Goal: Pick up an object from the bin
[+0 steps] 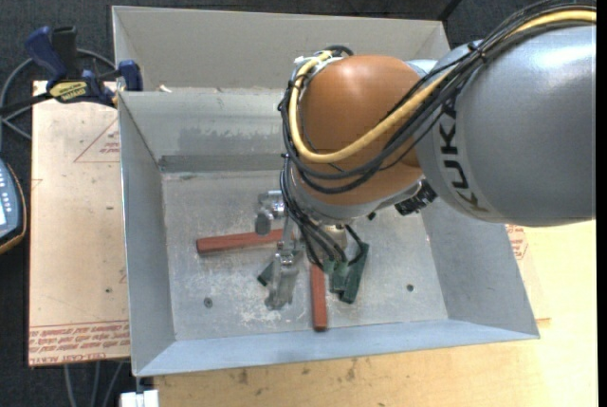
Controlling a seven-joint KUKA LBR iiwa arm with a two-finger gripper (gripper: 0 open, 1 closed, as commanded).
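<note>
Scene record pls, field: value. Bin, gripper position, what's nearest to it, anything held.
container: grey metal bin, a few loose things on its floor
gripper: low over the floor, front centre of the bin, under the arm's orange cover
nearest, view-left: long red-brown stick, lying crosswise
nearest, view-right: second red-brown stick, pointing toward the front wall
further view-right: dark green object, partly under the wrist
held: cannot tell
</note>
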